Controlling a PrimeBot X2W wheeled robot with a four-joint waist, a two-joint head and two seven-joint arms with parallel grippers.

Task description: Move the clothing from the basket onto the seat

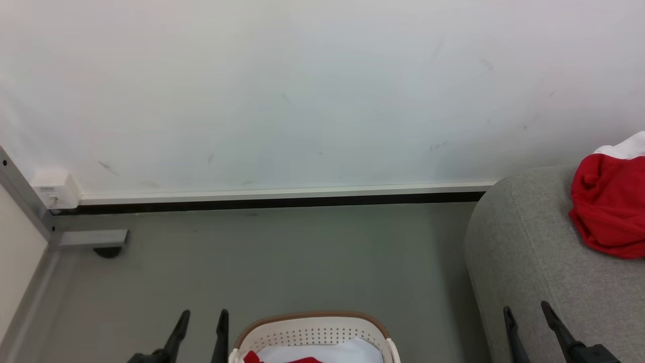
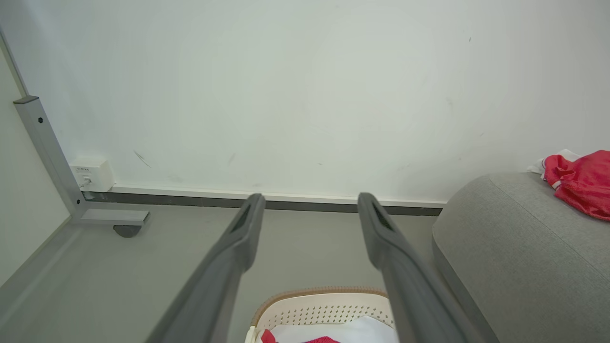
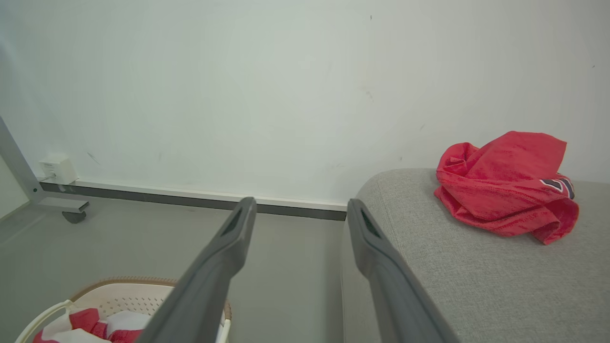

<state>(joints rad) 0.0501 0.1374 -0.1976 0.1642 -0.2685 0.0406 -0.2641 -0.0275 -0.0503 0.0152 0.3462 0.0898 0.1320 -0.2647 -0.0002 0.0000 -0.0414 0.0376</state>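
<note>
The cream basket (image 1: 312, 330) with a brown rim sits on the floor at the bottom centre, red and white clothing (image 1: 322, 353) lying inside it. One crumpled red jersey (image 1: 609, 206) rests on the grey seat (image 1: 524, 262) at the right. My left gripper (image 1: 204, 317) stands open just left of the basket, nothing between its fingers. Over the seat's front part, my right gripper (image 1: 526, 311) is open and empty too. The left wrist view shows the left gripper (image 2: 310, 202), the basket (image 2: 319, 307) and the seat (image 2: 514, 247). The right wrist view shows the right gripper (image 3: 300, 206), the jersey (image 3: 505, 186) and the basket (image 3: 124, 297).
A white wall with a dark skirting strip (image 1: 282, 201) runs across the back. A grey metal frame leg with a caster (image 1: 95, 242) and a small white wall box (image 1: 53, 191) stand at the left. Grey floor (image 1: 282, 262) lies between wall and basket.
</note>
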